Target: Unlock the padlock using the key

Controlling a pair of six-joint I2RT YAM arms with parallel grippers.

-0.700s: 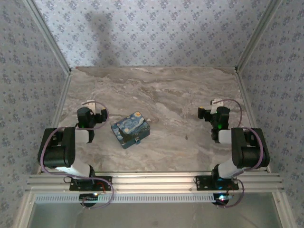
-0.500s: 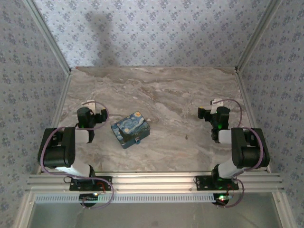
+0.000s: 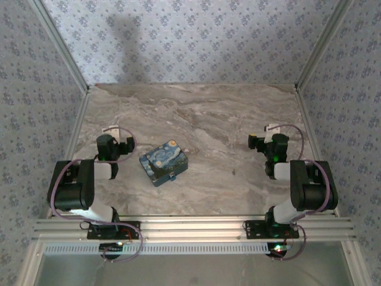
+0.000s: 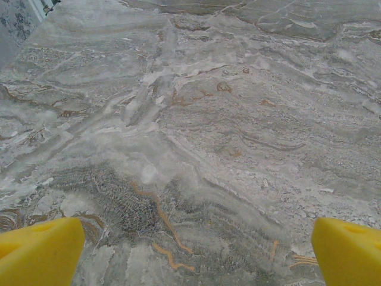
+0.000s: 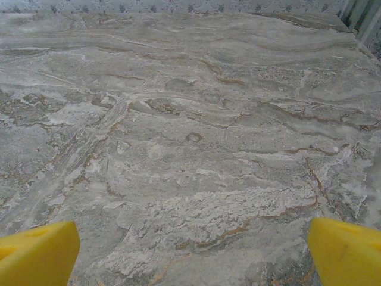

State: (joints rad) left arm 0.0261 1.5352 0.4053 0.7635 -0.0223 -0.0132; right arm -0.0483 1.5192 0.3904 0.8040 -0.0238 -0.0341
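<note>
Nothing is seen to have moved since the earlier top views: arms, box and padlock are matched in place.

Nearest, both arms are folded back over their bases at the near edge of the worktop. This is judged a parked start pose that leaves the middle free. The left pincer is held wide open, aimed away from the bases, with nothing gripped. In its wrist view the left pincer is shown with yellow pads at the two lower corners and bare marble between them. The right pincer is likewise spread fully and empty. In its own wrist view the right pincer is shown the same way, over bare marble.

Between the arms, nearer the left one, the blue-and-yellow box is set on the worktop, turned at an angle. Its lid is shut, so its contents are hidden. The padlock is seen as a tiny dark lump at the box's near face, touching it; it is judged to be hung on the clasp. That face is turned toward the bases, likely for easy reach.

A small speck is noted on the marble between box and right arm. Whether it is the key cannot be told. No step of the task is judged begun.
</note>
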